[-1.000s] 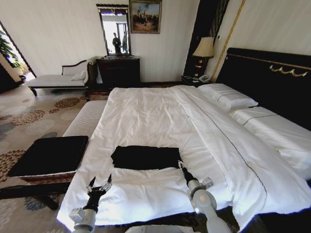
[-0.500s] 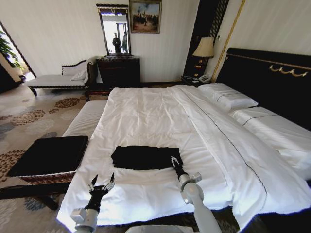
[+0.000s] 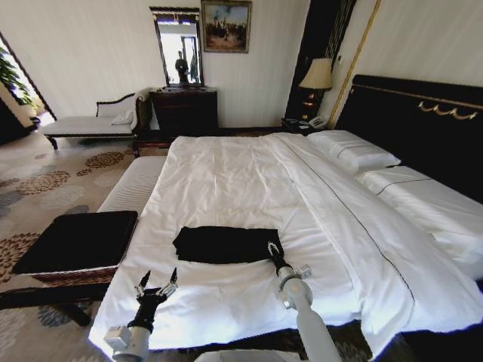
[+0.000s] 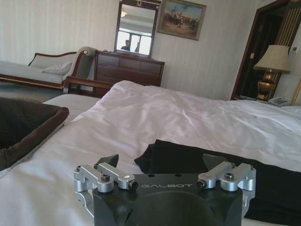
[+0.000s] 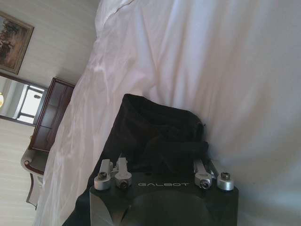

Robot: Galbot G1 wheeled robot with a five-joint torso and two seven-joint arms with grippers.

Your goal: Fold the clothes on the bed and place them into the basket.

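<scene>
The clothes [image 3: 226, 244] lie as a folded black rectangle on the white bed [image 3: 241, 166], near its foot. My right gripper [image 3: 272, 249] is at the near right corner of the clothes, fingers closing on the black fabric [image 5: 150, 127]. My left gripper [image 3: 156, 285] hovers open above the sheet, short of the clothes' near left corner [image 4: 188, 157]. The basket [image 3: 75, 243], brown wicker with a flat black top, stands on a dark bench left of the bed's foot, and its dark edge [image 4: 28, 127] shows in the left wrist view.
A long pale bench [image 3: 132, 185] runs along the bed's left side behind the basket. A dark dresser [image 3: 185, 111] with a mirror, a chaise [image 3: 94, 121] and a lamp [image 3: 317, 75] stand by the far wall. The black headboard [image 3: 423, 128] and pillows [image 3: 355, 154] are at the right.
My right gripper has moved left and forward onto the clothes' near right corner. The left gripper has barely shifted.
</scene>
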